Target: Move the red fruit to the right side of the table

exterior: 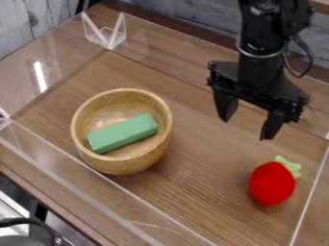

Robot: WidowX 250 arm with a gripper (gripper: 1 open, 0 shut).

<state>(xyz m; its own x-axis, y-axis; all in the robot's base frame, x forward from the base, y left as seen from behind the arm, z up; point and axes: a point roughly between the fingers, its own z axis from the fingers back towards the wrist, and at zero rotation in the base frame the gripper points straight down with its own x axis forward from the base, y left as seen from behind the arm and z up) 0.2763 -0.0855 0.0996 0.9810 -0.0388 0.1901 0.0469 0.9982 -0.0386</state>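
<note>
The red fruit (pixel 271 182), small and rounded with a green leafy top, lies on the brown wood-grain table (pixel 193 183) near the front right corner. My black gripper (pixel 252 119) hangs above and slightly behind it, fingers pointing down and spread apart. Its jaws are open and hold nothing. A clear gap separates the fingertips from the fruit.
A wooden bowl (pixel 122 129) with a green rectangular block (pixel 122 133) inside sits at the left of centre. Low clear acrylic walls (pixel 315 197) edge the tabletop on all sides. A clear bracket (pixel 104 31) stands at the back left corner.
</note>
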